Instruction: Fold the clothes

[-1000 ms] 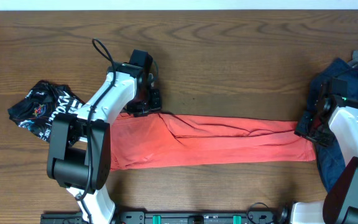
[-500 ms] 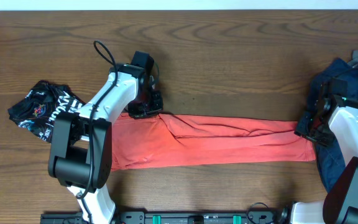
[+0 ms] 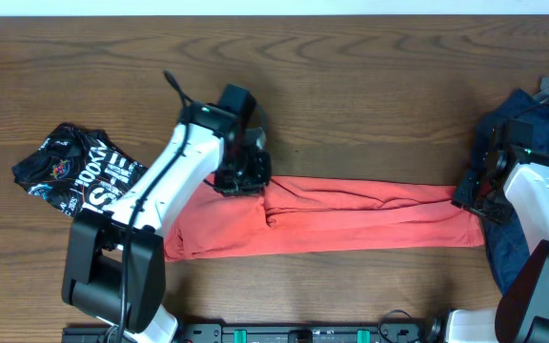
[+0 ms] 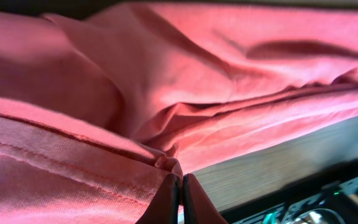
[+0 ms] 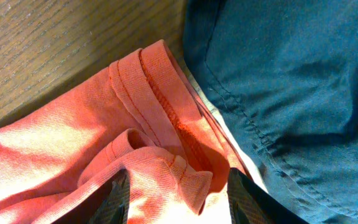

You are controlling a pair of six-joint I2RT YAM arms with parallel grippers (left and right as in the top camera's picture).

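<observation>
coral T-shirt (image 3: 351, 224) lies as a long band across the lower middle of the overhead frame, long axis left-right; left gripper (image 3: 241, 181) is pinched tight on its upper edge left of centre (wrist view shows hem caught at the tips); right gripper (image 3: 475, 195) sits at the far right end beside the navy garment (image 3: 541, 124) -- fingers apart, bunched hem loose in the gap, not gripped; next fold likely runs along that axis -- left arm nearer the free end.
</observation>
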